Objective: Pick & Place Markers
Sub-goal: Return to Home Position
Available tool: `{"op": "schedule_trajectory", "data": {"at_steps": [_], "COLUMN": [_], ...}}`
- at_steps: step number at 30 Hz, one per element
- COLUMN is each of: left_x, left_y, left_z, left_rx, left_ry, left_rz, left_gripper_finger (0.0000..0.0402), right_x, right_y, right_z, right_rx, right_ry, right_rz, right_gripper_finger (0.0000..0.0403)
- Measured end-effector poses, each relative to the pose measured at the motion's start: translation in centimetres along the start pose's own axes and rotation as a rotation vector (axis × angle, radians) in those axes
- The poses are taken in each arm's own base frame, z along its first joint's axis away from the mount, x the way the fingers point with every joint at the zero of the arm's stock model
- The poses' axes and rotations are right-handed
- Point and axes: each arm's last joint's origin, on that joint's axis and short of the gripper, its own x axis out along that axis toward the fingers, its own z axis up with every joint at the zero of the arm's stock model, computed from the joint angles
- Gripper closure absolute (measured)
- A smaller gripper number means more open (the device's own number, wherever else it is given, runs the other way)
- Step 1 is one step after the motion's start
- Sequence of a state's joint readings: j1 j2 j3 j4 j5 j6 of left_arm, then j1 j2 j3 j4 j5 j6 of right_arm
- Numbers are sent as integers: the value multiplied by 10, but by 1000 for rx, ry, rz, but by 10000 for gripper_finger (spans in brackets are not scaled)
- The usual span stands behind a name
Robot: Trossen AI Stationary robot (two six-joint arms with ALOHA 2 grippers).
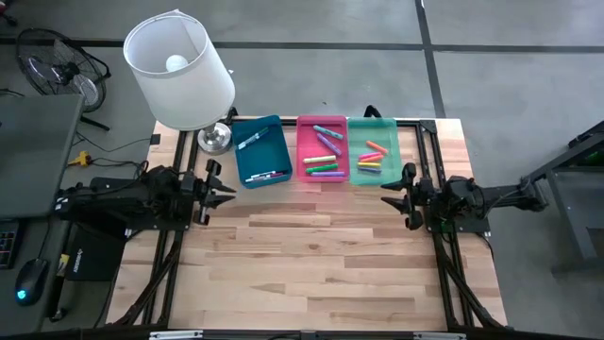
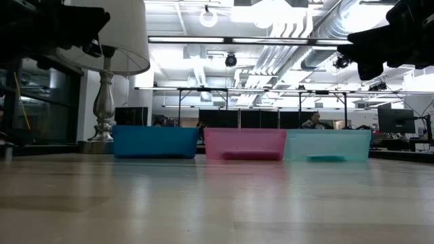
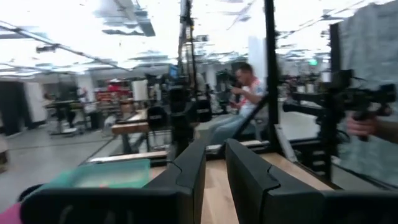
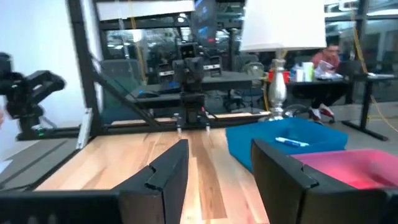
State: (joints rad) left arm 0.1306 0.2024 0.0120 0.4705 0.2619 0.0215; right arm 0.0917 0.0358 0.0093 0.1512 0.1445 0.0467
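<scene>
Markers in mixed colours lie in three trays along the table's far edge: several in the blue tray [image 1: 260,151], several in the pink tray [image 1: 322,149] and several in the green tray [image 1: 373,149]. My left gripper [image 1: 226,192] hovers at the table's left side, near the blue tray's near corner. It points level across the table, with a narrow gap between its fingers [image 3: 216,146] and nothing in it. My right gripper [image 1: 390,200] hovers at the right side, nearer than the green tray, and points level toward the left. It is open [image 4: 217,146] and holds nothing.
A table lamp with a white shade [image 1: 179,71] stands on its silver base [image 1: 214,139] at the far left corner, beside the blue tray. The bare wood tabletop [image 1: 321,264] stretches between the arms to the near edge. People sit at desks in the room beyond.
</scene>
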Motion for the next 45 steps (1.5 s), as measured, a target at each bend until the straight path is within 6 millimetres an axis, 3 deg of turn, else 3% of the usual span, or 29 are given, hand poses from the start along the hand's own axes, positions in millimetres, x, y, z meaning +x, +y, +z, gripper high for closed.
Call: {"op": "schedule_trajectory", "data": {"at_steps": [9, 14, 45], "left_x": [0, 0, 0], "left_y": [3, 3, 3], "left_z": [0, 0, 0], "left_rx": [-4, -4, -4], "left_ry": [5, 5, 5], "left_rz": [101, 96, 97], "left_gripper_finger": [340, 340, 340], "right_x": [0, 0, 0], "right_y": [-1, 0, 0], "right_z": [-3, -2, -2], "right_rx": [-2, 84, 64], "right_ry": [25, 22, 22], "right_rz": [-25, -5, -4], "right_gripper_finger": [242, 242, 242]}}
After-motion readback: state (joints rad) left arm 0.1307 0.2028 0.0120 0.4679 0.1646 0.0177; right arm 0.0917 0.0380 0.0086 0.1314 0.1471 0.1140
